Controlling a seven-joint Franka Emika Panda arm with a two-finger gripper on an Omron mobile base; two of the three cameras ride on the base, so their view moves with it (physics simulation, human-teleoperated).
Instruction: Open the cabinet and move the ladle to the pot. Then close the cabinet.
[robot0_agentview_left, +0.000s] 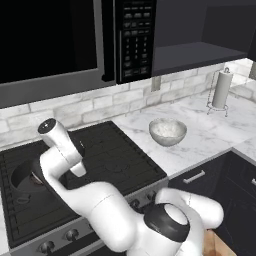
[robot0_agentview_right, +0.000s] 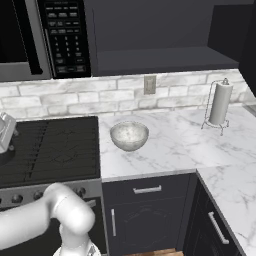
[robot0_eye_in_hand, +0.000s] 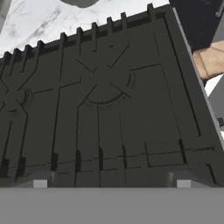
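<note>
White-armed gripper (robot0_eye_in_hand: 111, 183) hangs open and empty over the stove (robot0_agentview_left: 100, 155) beside the pot (robot0_agentview_left: 22, 180); you next close the cabinet (robot0_agentview_right: 165, 30).

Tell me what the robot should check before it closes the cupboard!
1. Gripper let go: ok. The fingertips stand wide apart over the stove grate with nothing between them.
2. Ladle in the pot: cannot tell. The arm covers most of the pot.
3. Cabinet closed: not ok. It stands open and its dark shelf shows.
4. Cabinet door handle found: cannot tell. The door lies at the very edge of the base views.
5. Path up to the cabinet: probably ok. The speckled bowl and the paper towel roll sit low on the counter.
</note>
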